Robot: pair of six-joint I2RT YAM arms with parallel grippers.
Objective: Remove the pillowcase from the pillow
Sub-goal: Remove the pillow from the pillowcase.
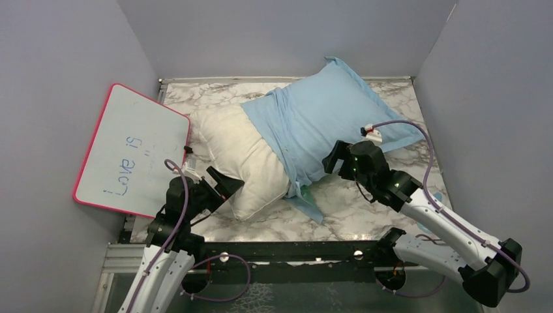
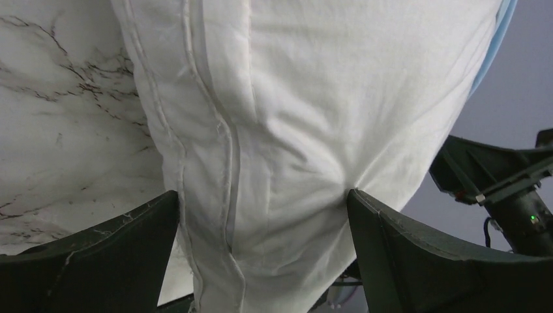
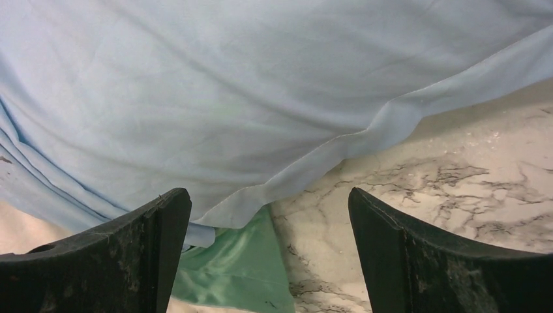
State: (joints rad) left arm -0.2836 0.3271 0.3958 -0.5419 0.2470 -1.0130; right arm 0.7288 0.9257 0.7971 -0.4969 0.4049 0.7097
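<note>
The cream-white pillow [image 1: 241,153] lies on the marble table, its left half bare. The light blue pillowcase [image 1: 326,114] covers its right half, bunched along the open edge. My left gripper [image 1: 225,186] is open at the pillow's near-left corner. In the left wrist view the pillow [image 2: 293,117] fills the gap of the gripper [image 2: 263,195] and the right finger touches it. My right gripper [image 1: 332,160] is open and empty over the pillowcase's near hem [image 3: 274,85], where its teal-green face [image 3: 228,274] shows. In the right wrist view the gripper [image 3: 269,195] stands wide.
A pink-framed whiteboard [image 1: 134,150] leans against the left wall beside the pillow. Grey walls close in the table [image 1: 372,208] on the left, back and right. A black rail runs along the near edge by the arm bases.
</note>
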